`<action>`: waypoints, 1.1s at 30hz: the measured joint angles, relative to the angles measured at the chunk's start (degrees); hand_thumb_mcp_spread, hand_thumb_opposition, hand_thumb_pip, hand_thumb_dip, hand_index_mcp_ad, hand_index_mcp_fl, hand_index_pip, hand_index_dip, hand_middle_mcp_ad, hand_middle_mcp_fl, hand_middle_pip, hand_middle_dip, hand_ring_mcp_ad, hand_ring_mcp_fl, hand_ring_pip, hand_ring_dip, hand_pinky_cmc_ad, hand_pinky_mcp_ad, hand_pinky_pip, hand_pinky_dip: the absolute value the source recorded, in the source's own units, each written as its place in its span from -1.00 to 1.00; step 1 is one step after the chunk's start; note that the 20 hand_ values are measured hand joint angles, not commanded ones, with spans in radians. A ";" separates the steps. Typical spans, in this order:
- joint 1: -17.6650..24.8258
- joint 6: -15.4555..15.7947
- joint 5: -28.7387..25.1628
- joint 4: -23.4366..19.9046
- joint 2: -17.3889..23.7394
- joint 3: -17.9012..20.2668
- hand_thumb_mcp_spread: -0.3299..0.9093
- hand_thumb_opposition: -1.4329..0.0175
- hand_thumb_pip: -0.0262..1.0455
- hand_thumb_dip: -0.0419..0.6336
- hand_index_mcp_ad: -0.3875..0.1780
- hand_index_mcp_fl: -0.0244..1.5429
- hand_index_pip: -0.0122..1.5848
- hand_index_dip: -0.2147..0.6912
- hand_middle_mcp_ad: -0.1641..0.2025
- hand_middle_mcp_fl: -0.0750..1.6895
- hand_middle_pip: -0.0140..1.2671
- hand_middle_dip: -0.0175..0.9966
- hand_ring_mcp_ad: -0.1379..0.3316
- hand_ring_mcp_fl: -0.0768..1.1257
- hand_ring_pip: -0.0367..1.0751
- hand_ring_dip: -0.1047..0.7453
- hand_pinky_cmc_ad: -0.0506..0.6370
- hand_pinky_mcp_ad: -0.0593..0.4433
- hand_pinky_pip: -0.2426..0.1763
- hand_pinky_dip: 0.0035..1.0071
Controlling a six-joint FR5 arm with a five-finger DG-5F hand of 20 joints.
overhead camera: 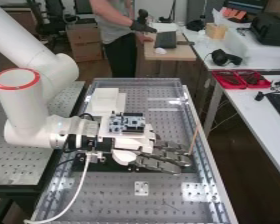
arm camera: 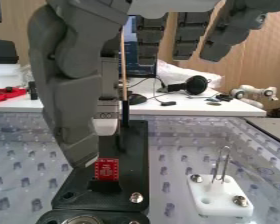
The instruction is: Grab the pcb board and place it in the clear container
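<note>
One hand (overhead camera: pixel 165 159) is mostly closed over the desk (overhead camera: pixel 167 190), its digits bent. Near it in the wrist view, the small red pcb board (arm camera: pixel 107 170) sits upright at a black fixture (arm camera: pixel 132 175); the tip of one digit is just beside the board, though whether they touch cannot be told. A white block (arm camera: pixel 219 202) with metal prongs (arm camera: pixel 222 162) stands apart from the fixture, and a thin wooden stick (arm camera: pixel 123 65) rises beyond the board.

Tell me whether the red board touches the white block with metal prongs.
Apart. The wrist view shows the red board on the black base, and a strip of bench top between that base and the block.
</note>
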State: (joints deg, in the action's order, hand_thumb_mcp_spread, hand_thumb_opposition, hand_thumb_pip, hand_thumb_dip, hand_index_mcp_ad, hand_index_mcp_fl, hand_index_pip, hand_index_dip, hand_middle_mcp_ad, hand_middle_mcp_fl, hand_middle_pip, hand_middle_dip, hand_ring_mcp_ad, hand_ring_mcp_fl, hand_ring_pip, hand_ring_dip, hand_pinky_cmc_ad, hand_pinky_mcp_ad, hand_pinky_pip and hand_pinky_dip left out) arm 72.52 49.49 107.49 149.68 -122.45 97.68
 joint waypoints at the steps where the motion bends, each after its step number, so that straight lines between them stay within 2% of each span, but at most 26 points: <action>1: 0.01 0.00 -0.01 -0.01 -0.01 -0.01 0.55 -0.22 -0.32 -0.27 -0.52 -0.37 0.32 -0.09 -0.05 -0.91 -0.76 -0.75 0.08 -0.87 -0.77 -0.79 -0.13 -0.25 -0.21 -0.65; 33: -0.91 0.00 1.34 1.36 -2.73 -2.09 0.59 -0.22 -0.28 -0.27 -0.52 -0.29 0.41 -0.08 -0.05 -0.91 -0.76 -0.74 0.07 -0.87 -0.77 -0.78 -0.10 -0.24 -0.21 -0.65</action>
State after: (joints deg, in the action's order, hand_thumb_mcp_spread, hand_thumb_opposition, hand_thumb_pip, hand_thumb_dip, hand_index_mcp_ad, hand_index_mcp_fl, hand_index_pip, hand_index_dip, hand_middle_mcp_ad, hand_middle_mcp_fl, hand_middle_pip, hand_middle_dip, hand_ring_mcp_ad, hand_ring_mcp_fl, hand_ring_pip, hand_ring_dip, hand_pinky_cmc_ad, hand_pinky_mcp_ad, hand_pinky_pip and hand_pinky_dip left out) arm 71.61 49.49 108.83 151.04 -125.17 95.59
